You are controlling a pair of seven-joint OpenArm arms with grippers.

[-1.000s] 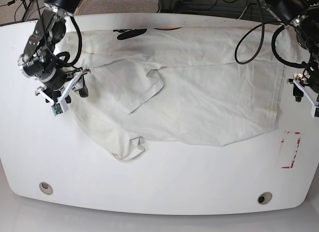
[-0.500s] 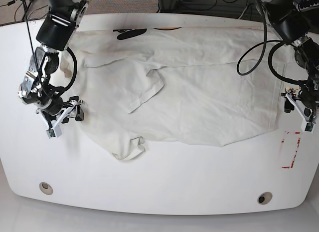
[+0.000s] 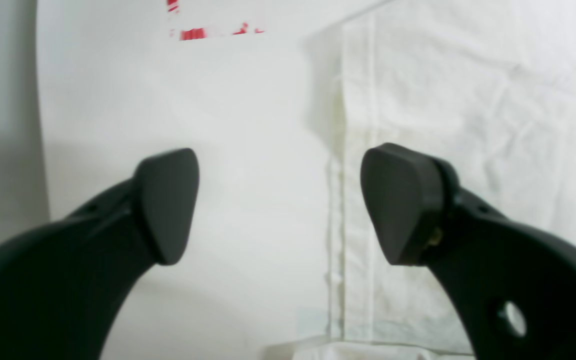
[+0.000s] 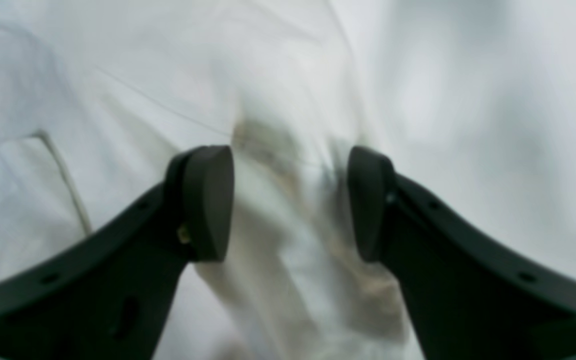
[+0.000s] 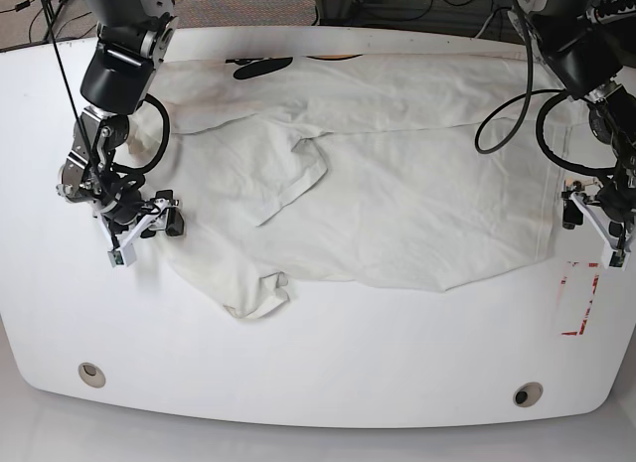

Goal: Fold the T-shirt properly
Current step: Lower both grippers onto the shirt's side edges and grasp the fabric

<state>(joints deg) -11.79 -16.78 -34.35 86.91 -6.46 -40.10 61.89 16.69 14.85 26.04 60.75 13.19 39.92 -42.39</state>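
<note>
Grippers first: the left gripper [image 3: 278,207] stands wide apart, nothing between its dark pads [image 3: 168,205]; one pad hangs over bare table, the other over the stitched hem [image 3: 355,150] of the T-shirt [image 5: 397,184]. In the base view this gripper [image 5: 594,222] sits just beside the shirt's hem edge, near the red-marked patch [image 5: 578,298] on the white table [image 5: 328,373].

Across the shirt from it, the right gripper [image 4: 290,202] is parted at a middling gap, its pads [image 4: 208,200] on either side of a raised, blurred fold of cream cloth; whether they touch the cloth I cannot tell. In the base view it [image 5: 144,224] meets the shirt's opposite edge.

Cream and wrinkled, the T-shirt lies spread across the table's middle between the two grippers, one sleeve [image 5: 288,179] folded onto its body. Black lettering [image 5: 260,67] peeks out at its far edge.
</note>
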